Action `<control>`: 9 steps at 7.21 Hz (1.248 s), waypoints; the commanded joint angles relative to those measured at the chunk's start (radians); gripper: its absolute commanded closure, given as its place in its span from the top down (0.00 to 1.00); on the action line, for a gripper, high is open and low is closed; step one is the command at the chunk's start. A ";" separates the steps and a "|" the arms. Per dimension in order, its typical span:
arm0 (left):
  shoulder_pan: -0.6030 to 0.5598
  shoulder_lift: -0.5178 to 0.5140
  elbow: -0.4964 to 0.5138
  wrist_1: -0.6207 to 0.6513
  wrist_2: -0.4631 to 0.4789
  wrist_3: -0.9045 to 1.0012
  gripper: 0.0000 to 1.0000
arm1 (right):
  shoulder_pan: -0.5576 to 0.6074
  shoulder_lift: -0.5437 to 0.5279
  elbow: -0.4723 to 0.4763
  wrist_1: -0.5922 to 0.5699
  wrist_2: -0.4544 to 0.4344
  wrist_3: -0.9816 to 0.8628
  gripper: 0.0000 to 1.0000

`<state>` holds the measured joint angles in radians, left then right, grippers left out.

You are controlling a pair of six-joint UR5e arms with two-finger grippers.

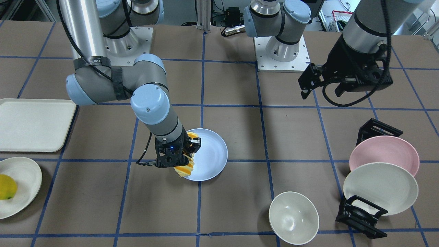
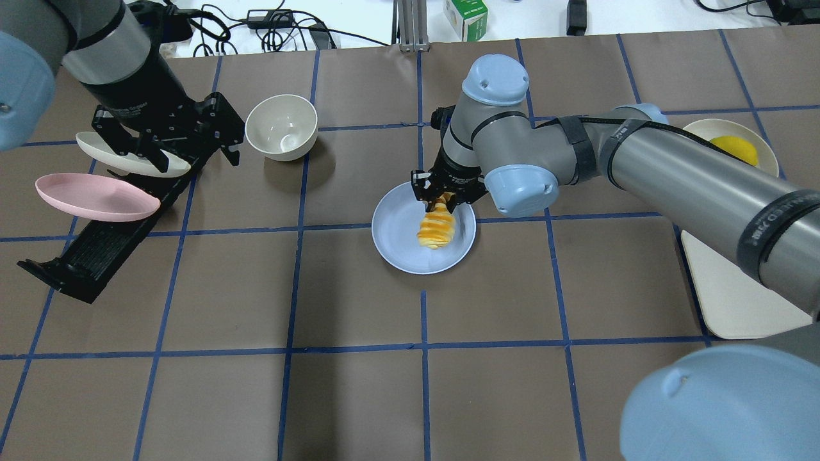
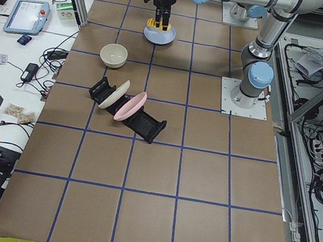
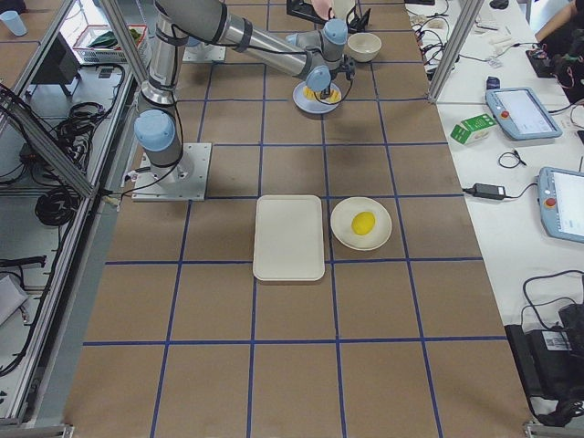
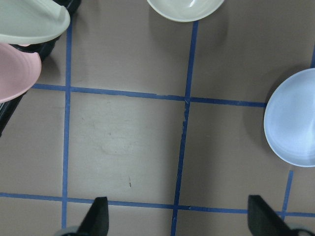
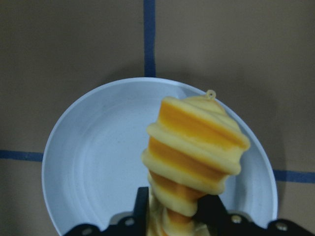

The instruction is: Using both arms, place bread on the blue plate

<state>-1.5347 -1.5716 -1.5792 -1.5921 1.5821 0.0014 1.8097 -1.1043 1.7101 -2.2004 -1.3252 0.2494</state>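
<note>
Overhead, right gripper [image 2: 442, 200]: clamped on one end of the bread [image 2: 437, 229].
Overhead, bread: hangs over the middle of the blue plate [image 2: 400, 246]; whether it touches the plate cannot be told.
Overhead, left gripper [image 2: 227, 131]: spread wide, holding nothing, above bare table beside the black rack [image 2: 96, 253] with the pink plate [image 2: 96, 197] and the off-white plate [image 2: 138, 159]; the bowl [image 2: 282, 127] is just beside it.
Front-facing, bread: gripped at the top, striped lower end showing below the gripper body.
Front-facing, rest: tray [image 1: 34, 125] and yellow fruit [image 1: 7, 187], both well apart from the blue plate.
Exterior left and right, bread: over the blue plate; too small for detail.
Left wrist, fingertips [image 5: 98, 216]: far apart, bare table between them; blue plate at the view's right edge.
Right wrist, bread: gripped at its near end, over the blue plate.
</note>
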 commanded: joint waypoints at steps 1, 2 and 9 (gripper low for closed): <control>-0.041 0.025 -0.018 -0.021 0.012 -0.003 1.00 | 0.000 -0.002 -0.001 -0.001 0.011 0.010 1.00; -0.039 0.033 -0.021 -0.026 0.013 0.002 1.00 | -0.004 -0.009 -0.021 0.005 -0.003 -0.002 1.00; 0.038 0.035 -0.018 -0.039 0.016 0.067 1.00 | -0.174 -0.429 -0.244 0.602 -0.259 -0.335 1.00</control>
<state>-1.5031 -1.5372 -1.5914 -1.6266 1.6053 0.0978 1.6419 -1.4531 1.4801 -1.6635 -1.5256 -0.0491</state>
